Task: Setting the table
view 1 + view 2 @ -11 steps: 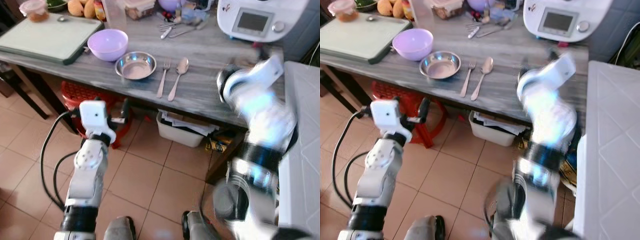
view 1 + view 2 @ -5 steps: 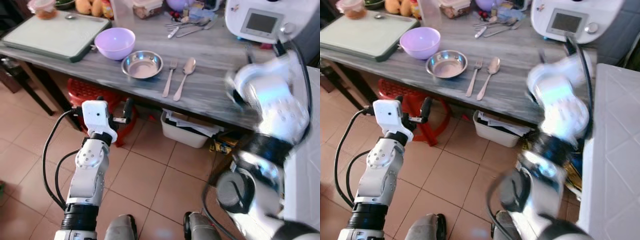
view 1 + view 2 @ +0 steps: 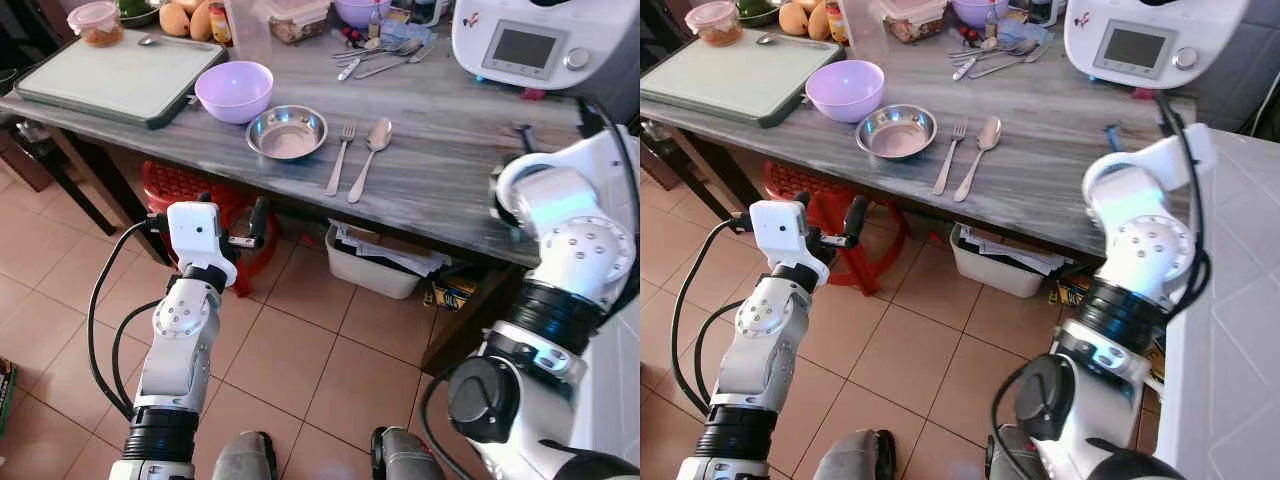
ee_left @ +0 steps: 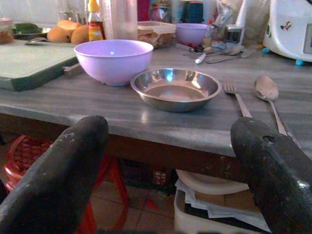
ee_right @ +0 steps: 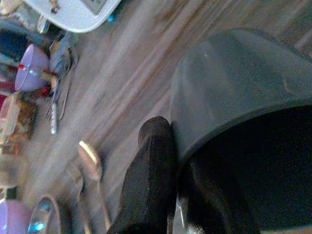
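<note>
grey table (image 3: 440, 170), dark cup (image 5: 234, 97) clamped by right fingers (image 5: 148, 180)

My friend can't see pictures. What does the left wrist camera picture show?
Two black fingers of the robot's left hand, spread wide, frame a grey wooden table from its near edge. On it sit a steel bowl, a purple bowl beside it, then a fork and spoon.

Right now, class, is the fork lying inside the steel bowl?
No: the fork lies flat on the table, between the steel bowl and the spoon.
</note>
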Controlling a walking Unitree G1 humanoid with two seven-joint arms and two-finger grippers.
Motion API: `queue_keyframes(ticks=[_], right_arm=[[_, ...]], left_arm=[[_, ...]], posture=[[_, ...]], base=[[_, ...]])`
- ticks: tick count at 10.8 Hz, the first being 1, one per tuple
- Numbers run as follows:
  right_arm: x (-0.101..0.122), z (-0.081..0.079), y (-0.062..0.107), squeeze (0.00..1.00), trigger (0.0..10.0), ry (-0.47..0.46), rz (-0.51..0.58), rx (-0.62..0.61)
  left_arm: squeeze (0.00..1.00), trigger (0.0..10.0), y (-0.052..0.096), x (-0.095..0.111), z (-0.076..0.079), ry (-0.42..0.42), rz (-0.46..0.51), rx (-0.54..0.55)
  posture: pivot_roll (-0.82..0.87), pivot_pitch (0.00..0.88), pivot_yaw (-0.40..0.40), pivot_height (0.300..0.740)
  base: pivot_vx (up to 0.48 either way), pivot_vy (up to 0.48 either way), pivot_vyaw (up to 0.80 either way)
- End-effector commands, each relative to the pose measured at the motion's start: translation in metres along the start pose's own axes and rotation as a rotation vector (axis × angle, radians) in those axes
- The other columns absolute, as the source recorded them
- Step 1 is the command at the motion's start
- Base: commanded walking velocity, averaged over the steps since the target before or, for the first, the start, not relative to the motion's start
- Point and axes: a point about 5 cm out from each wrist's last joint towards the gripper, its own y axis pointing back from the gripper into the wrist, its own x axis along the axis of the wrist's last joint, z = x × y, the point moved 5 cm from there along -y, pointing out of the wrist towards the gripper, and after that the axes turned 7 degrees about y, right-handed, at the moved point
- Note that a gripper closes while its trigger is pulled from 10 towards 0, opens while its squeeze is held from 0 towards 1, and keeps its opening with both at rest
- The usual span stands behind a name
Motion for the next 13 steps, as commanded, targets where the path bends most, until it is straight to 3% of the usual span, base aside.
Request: queue_keyframes(ticks=[1,2,3,5,7,9,11,12,13], right_arm=[[-0.001,-0.006,-0.001,0.00,10.0,-0.131,-0.041,0.039],[-0.001,-0.011,-0.001,0.00,10.0,-0.176,-0.052,0.055],[-0.004,-0.033,-0.001,0.00,10.0,-0.384,-0.121,0.148],[-0.017,-0.059,0.006,0.00,10.0,-0.495,-0.184,0.206],[-0.025,-0.077,0.011,0.00,10.0,-0.528,-0.213,0.237],[-0.023,-0.079,0.009,0.00,10.0,-0.396,-0.137,0.288],[-0.021,-0.046,-0.001,0.00,10.0,-0.281,-0.075,0.164],[-0.017,-0.035,-0.006,0.00,10.0,-0.140,-0.031,0.127],[-0.005,-0.013,-0.013,0.00,10.0,0.207,0.070,0.055]], left_arm=[[0.00,10.0,0.002,-0.002,-0.002,0.000,-0.013,-0.001],[0.00,10.0,0.002,-0.003,-0.003,0.000,-0.014,-0.002],[0.00,10.0,0.002,-0.003,-0.004,-0.006,-0.020,-0.009],[0.00,10.0,0.001,-0.001,-0.005,-0.016,-0.026,-0.023],[0.00,10.0,0.001,-0.002,-0.003,-0.020,-0.040,-0.050],[0.00,10.0,-0.001,0.001,-0.001,-0.021,-0.038,-0.060],[0.00,10.0,0.002,-0.002,-0.001,-0.014,-0.046,-0.062],[0.00,10.0,0.003,-0.003,0.001,-0.008,-0.049,-0.070],[0.00,10.0,0.002,-0.002,0.003,-0.001,-0.046,-0.073]], posture=[[-0.08,0.116,0.091,0.740],[-0.08,0.116,0.097,0.740],[-0.08,0.117,0.107,0.740],[-0.07,0.119,0.119,0.740],[-0.06,0.115,0.133,0.740],[-0.05,0.112,0.134,0.740],[-0.05,0.113,0.132,0.740],[-0.05,0.111,0.129,0.740],[-0.05,0.112,0.117,0.740]], base=[[0.000,0.000,0.00],[0.000,0.000,0.00],[0.000,0.000,0.00],[0.000,0.000,0.00],[0.000,0.000,0.00],[0.000,0.000,0.00],[0.000,0.000,0.00],[0.000,0.000,0.00],[0.000,0.000,0.00]])
